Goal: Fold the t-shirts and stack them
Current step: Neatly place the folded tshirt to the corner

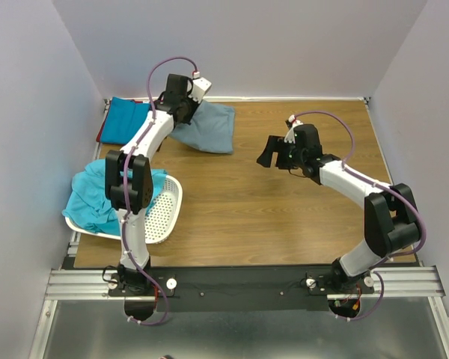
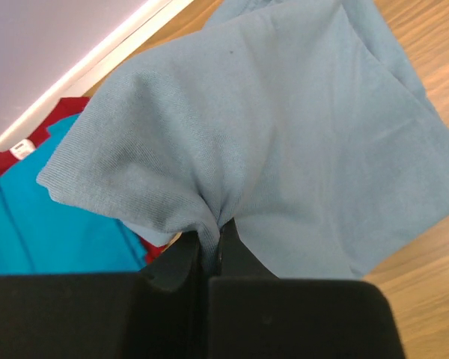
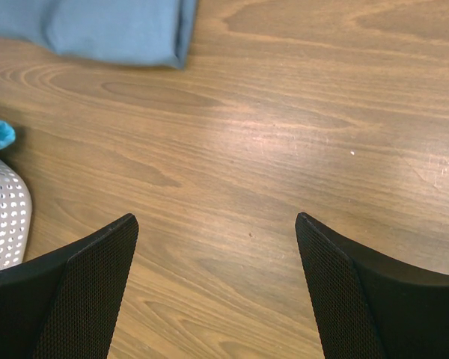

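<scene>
Upper centre of the overhead view: left fingers [image 2: 243,258] pinch the grey-blue shirt [image 1: 209,129] at its edge, beside the blue shirt [image 1: 126,120]. Right fingers [image 3: 82,288] hang wide open, empty, over the desk [image 1: 284,209]. I'd have them take the near right corner, keeping the cloth taut.

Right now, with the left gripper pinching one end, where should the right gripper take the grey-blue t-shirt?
Take the near right corner of the grey-blue t-shirt, on the doubled edge facing the open right gripper. Come in from the right, low over the wooden table. That corner seems to lie flat and clear, opposite the pinch of the left gripper.
</scene>
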`<state>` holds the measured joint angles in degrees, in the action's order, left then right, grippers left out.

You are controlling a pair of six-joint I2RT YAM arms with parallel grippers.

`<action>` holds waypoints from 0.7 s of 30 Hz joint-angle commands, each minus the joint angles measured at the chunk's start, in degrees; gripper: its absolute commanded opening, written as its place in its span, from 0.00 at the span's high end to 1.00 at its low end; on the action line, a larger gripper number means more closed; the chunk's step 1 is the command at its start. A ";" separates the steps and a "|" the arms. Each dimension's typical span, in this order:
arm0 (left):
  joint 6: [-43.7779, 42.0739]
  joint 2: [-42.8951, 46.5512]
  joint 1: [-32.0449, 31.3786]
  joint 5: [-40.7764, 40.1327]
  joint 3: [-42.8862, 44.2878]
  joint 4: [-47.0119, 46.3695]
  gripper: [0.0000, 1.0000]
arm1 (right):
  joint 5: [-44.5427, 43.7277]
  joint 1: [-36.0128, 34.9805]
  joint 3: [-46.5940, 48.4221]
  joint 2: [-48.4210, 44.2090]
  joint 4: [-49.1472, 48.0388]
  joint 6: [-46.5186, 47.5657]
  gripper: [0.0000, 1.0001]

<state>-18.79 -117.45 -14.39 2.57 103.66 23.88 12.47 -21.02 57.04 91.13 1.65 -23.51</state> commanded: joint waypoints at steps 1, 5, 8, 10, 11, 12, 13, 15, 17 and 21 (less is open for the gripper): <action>-5.91 -2.34 2.35 1.83 6.90 6.35 1.00 | 0.09 -0.34 -1.66 -2.10 1.43 1.01 0.08; -8.63 -2.96 5.33 2.09 10.16 7.41 1.00 | 0.36 -0.34 -1.84 -1.84 1.43 1.18 0.07; -9.77 -2.87 6.48 3.23 11.04 7.58 1.00 | 0.80 -0.34 -1.75 -1.48 1.51 1.18 0.07; -11.01 -3.05 7.45 2.79 12.27 8.20 1.00 | 1.77 -0.25 -1.58 -0.87 1.51 1.18 0.07; -11.27 -3.57 7.71 2.62 13.58 8.64 1.00 | 2.03 -0.34 -1.49 -0.69 1.51 1.18 0.07; -11.88 -3.75 8.41 2.36 14.20 9.42 1.00 | 2.38 -0.34 -1.40 -0.35 1.51 1.18 0.07; -12.15 -4.45 8.68 2.18 15.07 10.04 1.00 | 2.65 -0.34 -1.31 -0.25 1.43 1.10 0.07; -12.85 -4.98 9.29 2.18 17.54 11.44 1.00 | 2.91 -0.25 -1.31 -0.17 1.43 1.10 0.07; -13.64 -5.25 10.26 2.18 18.51 11.54 1.00 | 3.09 -0.34 -1.31 -0.08 1.51 1.10 0.07; -14.43 -4.20 11.93 2.87 19.30 10.57 1.00 | 3.44 -0.34 -1.14 0.36 1.51 1.01 0.07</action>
<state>-30.96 -122.37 -3.86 4.08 120.68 35.03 14.31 -21.02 55.86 90.54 2.70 -23.29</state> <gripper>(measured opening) 0.056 0.923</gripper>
